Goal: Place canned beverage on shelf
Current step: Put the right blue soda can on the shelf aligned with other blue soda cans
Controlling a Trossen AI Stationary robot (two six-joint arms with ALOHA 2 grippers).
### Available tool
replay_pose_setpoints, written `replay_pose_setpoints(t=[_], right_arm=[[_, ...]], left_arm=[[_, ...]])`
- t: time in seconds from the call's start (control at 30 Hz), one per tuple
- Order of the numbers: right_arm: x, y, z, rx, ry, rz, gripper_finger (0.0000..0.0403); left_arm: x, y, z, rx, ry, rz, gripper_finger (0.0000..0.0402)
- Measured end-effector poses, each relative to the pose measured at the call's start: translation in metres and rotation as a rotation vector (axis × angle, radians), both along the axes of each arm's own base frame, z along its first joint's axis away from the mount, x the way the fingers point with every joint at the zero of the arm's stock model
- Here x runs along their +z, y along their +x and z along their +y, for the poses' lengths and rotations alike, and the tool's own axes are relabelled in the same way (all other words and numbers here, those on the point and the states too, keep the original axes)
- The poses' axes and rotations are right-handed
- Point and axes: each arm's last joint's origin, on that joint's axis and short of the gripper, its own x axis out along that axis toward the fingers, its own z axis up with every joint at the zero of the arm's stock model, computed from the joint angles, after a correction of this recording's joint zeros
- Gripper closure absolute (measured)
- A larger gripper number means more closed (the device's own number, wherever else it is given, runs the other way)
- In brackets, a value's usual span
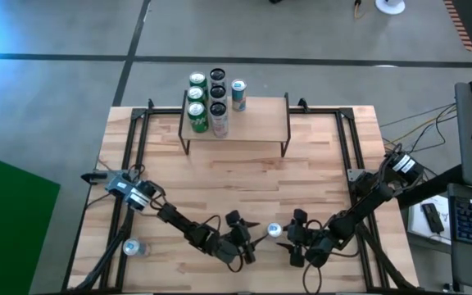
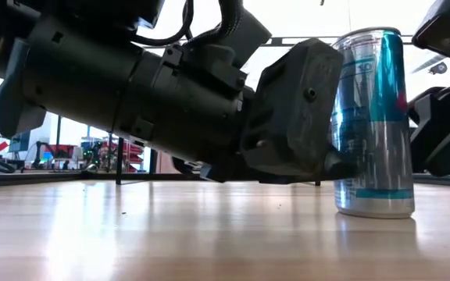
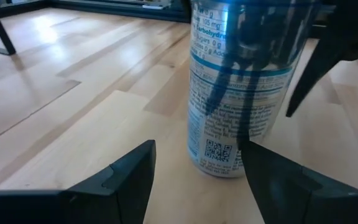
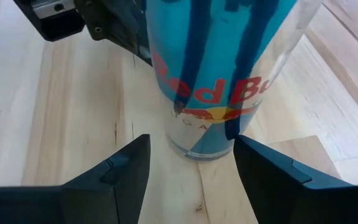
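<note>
High view, can: the blue-and-silver energy drink can [image 1: 274, 230] stands upright on the tabletop [image 1: 244, 180] at the near edge, right between the two grippers.
Left gripper: left gripper [image 3: 194, 171] sits just beside the can, fingers spread wide with nothing held; the can stands just ahead of the fingertips, not yet between them.
Right gripper: right gripper [image 4: 191, 165] faces the can from the opposite side, fingers just as wide apart, empty, the can just beyond its tips.
Low view: the can [image 2: 372, 121] rests flat on the wood, with a dark arm housing close against its side; I can't tell if they touch.
Doing it well: I'd say only one gripper should close, square on the can's middle, while the other backs off so they don't collide; a squeeze high up could tip it.
Shelf: the shelf [image 1: 252, 124] is well ahead of both grippers, at the far side of the table.
Shelf contents: seven cans [image 1: 211, 100] crowd its left end and middle; its right end is bare.
Stray can: another can [image 1: 133, 247] stands upright near the left arm's base.
</note>
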Motion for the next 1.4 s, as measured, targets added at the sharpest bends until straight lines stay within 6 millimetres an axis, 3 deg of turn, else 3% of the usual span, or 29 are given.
replay_pose_setpoints(t=[0.53,0.83,1.0,1.27,1.4], right_arm=[[0.002,-0.002,0.005,0.013,0.040,-0.005,0.0184],[0.000,-0.004,-0.002,0.041,-0.074,0.047,0.0181],[0.016,-0.006,-0.004,0.094,-0.105,0.010,0.0145],[0.041,0.001,-0.016,0.098,-0.117,-0.054,0.0054],[0.048,0.010,-0.024,0.081,-0.112,-0.095,0.0041]], left_arm=[[0.010,-0.004,0.008,0.111,0.025,-0.024,0.0177],[-0.003,-0.023,0.008,0.110,-0.024,0.009,0.0177],[0.002,-0.040,0.009,0.129,-0.031,0.001,0.0177],[0.015,-0.062,0.008,0.125,-0.014,-0.011,0.0177],[0.014,-0.071,0.008,0.143,-0.004,-0.018,0.0177]])
